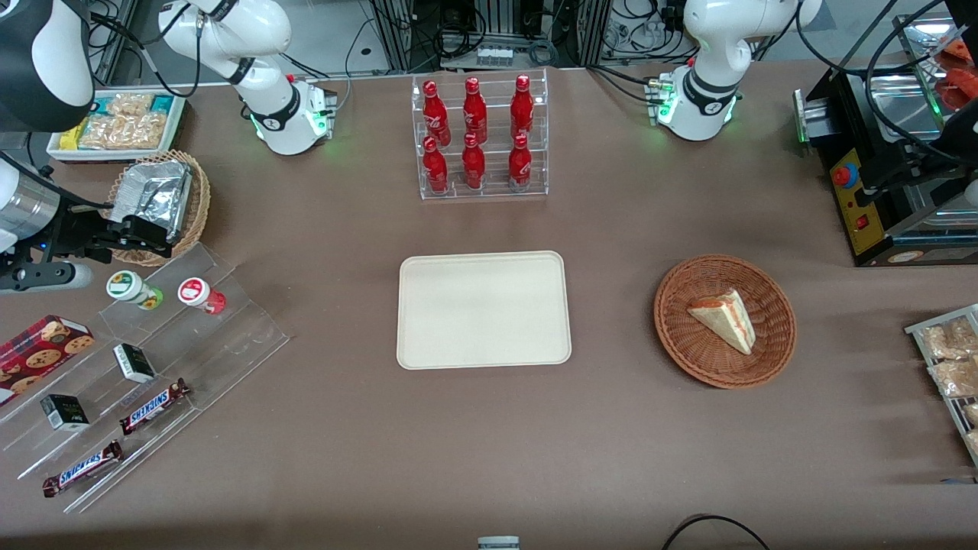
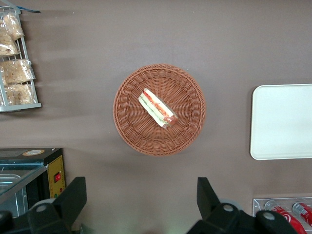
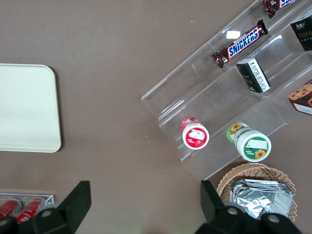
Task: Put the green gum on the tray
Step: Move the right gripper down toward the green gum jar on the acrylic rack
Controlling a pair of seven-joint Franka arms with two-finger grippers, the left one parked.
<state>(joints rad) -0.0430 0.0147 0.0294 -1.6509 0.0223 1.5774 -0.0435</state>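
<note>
The green gum [image 1: 131,289] stands on the top step of a clear acrylic stand, with its white lid and yellow-green body showing. It also shows in the right wrist view [image 3: 251,143]. A red-bodied gum canister [image 1: 200,294] stands beside it on the next step down. The cream tray [image 1: 484,309] lies flat in the middle of the table, with nothing on it, and shows in the right wrist view [image 3: 27,107]. My right gripper [image 1: 153,237] hangs above the table beside the stand, farther from the front camera than the green gum. Its jaws are wide open and hold nothing [image 3: 145,204].
The acrylic stand [image 1: 229,336] also holds Snickers bars [image 1: 153,406], small black boxes [image 1: 134,362] and a cookie box [image 1: 38,350]. A wicker basket with a foil pack [image 1: 157,200] sits under my gripper. A rack of red bottles [image 1: 477,137] and a sandwich basket [image 1: 724,321] stand apart.
</note>
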